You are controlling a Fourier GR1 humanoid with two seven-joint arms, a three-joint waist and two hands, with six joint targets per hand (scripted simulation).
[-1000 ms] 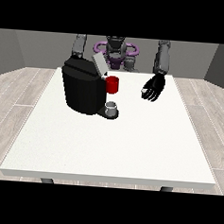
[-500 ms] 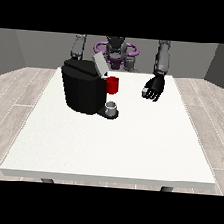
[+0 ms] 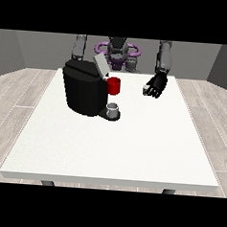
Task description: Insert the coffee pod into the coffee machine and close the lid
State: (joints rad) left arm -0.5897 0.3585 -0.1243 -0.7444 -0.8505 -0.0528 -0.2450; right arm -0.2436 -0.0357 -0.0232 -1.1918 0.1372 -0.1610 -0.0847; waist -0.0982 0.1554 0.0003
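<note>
The black coffee machine (image 3: 85, 92) stands at the table's back left, its grey lid (image 3: 100, 64) tilted up and open. The machine's red pod holder sticks out at its right side, and a small grey cup (image 3: 114, 108) stands on the machine's front base. To the right of the pod holder, above the table, the hand at the view's right (image 3: 157, 85) has its fingers curled round a small light-grey coffee pod (image 3: 146, 90). The other arm (image 3: 79, 47) reaches down behind the machine, which hides its hand.
The white table (image 3: 113, 149) stretches wide towards the camera. The robot's torso, with a purple ring (image 3: 132, 50), stands behind the far edge. Wooden floor surrounds the table.
The hand at the view's right has risen slightly and edged towards the machine. The machine, lid, pod holder and cup have not moved.
</note>
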